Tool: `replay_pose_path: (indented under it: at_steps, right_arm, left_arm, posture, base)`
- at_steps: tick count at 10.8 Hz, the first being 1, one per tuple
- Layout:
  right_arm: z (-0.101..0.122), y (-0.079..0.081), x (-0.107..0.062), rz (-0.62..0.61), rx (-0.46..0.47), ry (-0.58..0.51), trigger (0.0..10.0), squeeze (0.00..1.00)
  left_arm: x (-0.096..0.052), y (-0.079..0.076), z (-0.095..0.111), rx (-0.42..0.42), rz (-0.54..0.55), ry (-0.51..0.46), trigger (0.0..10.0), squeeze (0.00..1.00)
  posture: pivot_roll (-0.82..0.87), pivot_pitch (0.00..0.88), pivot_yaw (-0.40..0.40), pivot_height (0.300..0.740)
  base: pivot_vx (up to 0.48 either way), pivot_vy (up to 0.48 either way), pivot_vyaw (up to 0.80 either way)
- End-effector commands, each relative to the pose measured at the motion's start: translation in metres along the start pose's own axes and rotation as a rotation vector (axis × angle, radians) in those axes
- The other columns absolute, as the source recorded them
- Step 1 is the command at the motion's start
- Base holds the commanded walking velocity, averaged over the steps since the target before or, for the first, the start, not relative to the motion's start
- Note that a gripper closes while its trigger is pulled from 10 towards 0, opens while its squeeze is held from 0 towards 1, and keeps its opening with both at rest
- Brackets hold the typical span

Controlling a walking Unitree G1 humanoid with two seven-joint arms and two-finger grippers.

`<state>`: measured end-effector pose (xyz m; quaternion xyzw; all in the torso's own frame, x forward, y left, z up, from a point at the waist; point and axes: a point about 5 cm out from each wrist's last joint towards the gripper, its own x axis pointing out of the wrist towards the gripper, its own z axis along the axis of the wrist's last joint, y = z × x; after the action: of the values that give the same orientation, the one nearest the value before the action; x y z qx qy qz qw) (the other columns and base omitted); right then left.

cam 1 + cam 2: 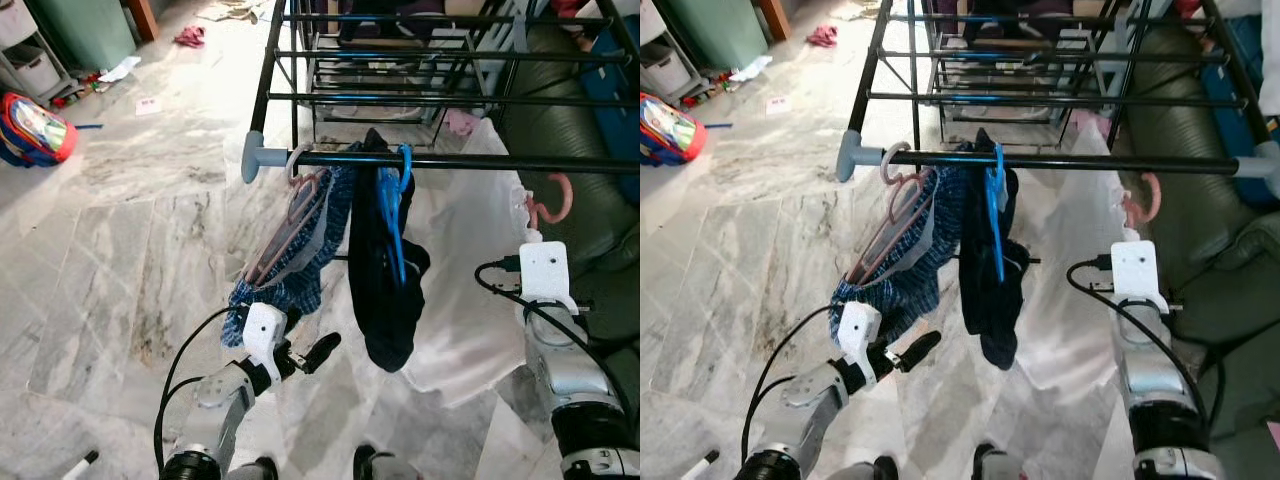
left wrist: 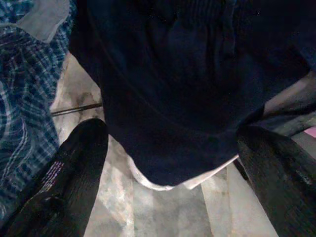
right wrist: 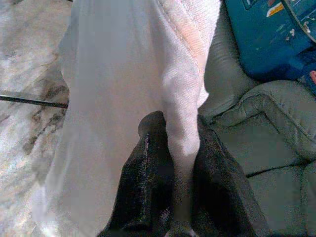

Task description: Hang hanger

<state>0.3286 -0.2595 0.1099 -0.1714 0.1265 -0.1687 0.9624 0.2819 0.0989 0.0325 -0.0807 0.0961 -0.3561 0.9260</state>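
Observation:
A black rail (image 1: 470, 161) of the drying rack crosses in front of me. On it hang a pink hanger (image 1: 300, 190) with a blue plaid shirt (image 1: 290, 270) and a blue hanger (image 1: 400, 215) with a dark navy garment (image 1: 385, 290). Further right, a pink hanger hook (image 1: 555, 200) carrying a white garment (image 1: 460, 290) sits just below the rail, apart from it. My right gripper (image 3: 177, 133) is shut on a fold of that white garment. Low by the navy garment's hem, my left gripper (image 1: 310, 350) is open, fingers (image 2: 74, 163) spread and holding nothing.
More rack bars (image 1: 440, 55) lie behind the front rail. A grey-green sofa (image 1: 565, 120) stands right of the rack, with a blue item (image 3: 266, 34) on it. A colourful backpack (image 1: 35, 128) and scattered clothes (image 1: 190, 36) lie on the marble floor (image 1: 130, 250) to the left.

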Motion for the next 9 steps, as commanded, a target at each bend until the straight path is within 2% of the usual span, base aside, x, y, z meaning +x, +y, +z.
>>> replay_pose_path:
  at_steps: [1,4,5,6,7,9]
  right_arm:
    - [0.027,-0.01,0.003,-0.024,0.017,-0.099,10.0,0.0]
    - [0.0,0.01,-0.021,0.029,0.034,-0.058,10.0,0.0]
    - [-0.006,0.017,-0.035,0.031,0.044,-0.07,10.0,0.0]
    - [-0.004,0.017,-0.043,0.011,0.055,-0.098,10.0,0.0]
    - [0.009,0.015,-0.052,-0.021,0.047,-0.16,10.0,0.0]
    - [0.022,0.007,-0.049,-0.056,0.055,-0.183,10.0,0.0]
  left_arm:
    - [-0.003,-0.001,-0.008,-0.009,0.007,0.031,10.0,0.0]
    - [-0.004,0.002,-0.013,-0.013,0.02,0.048,10.0,0.0]
    - [-0.002,0.001,-0.013,-0.008,0.008,0.051,10.0,0.0]
    - [-0.001,0.001,-0.012,-0.003,-0.002,0.052,10.0,0.0]
    - [0.001,0.001,-0.01,0.004,-0.012,0.05,10.0,0.0]
    - [0.006,-0.003,-0.006,0.012,-0.034,0.044,10.0,0.0]
  posture:
    - [-0.04,0.224,0.011,0.74]
    - [-0.06,0.223,0.017,0.74]
    - [-0.06,0.225,0.022,0.74]
    - [-0.07,0.227,0.031,0.74]
    - [-0.08,0.228,0.037,0.74]
    - [-0.1,0.225,0.046,0.74]
  base:
    - [0.0,0.0,0.0]
    - [0.0,0.0,0.0]
    - [0.0,0.0,0.0]
    - [0.0,0.0,0.0]
    - [0.0,0.0,0.0]
    - [0.0,0.0,0.0]
